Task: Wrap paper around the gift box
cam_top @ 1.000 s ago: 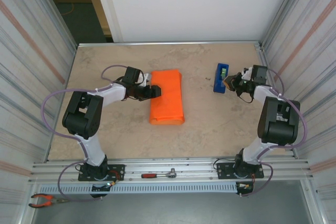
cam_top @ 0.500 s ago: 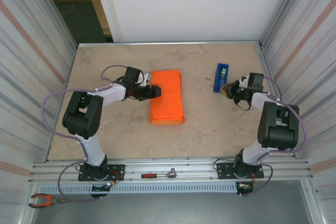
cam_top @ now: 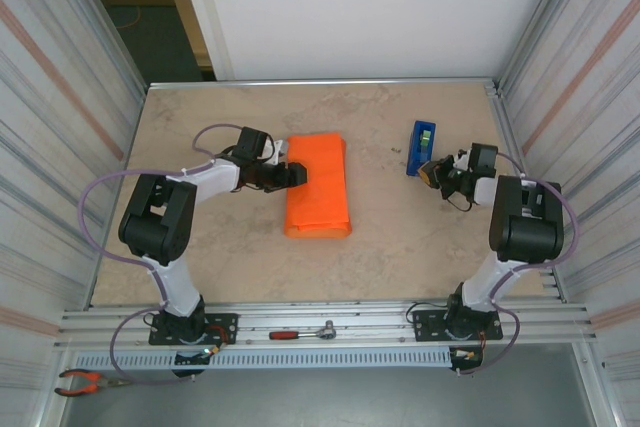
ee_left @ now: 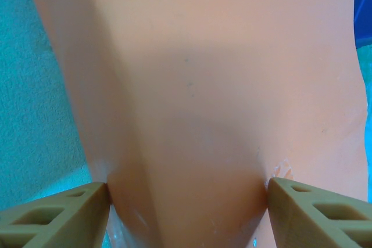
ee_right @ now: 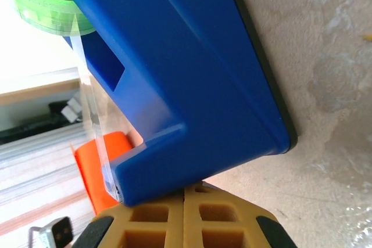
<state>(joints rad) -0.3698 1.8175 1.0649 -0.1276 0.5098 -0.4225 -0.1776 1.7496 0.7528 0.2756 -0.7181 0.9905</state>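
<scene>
Taping step, apparently: your left gripper clasps the folded paper left of the table centre; your clenched right gripper, at the right-edge tape dispenser, must next draw tape.

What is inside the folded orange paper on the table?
The paper is folded over into an oblong bundle, and its plain orange outer faces are what can be seen. Its contents are covered, so whether the gift box lies inside cannot be told.
</scene>
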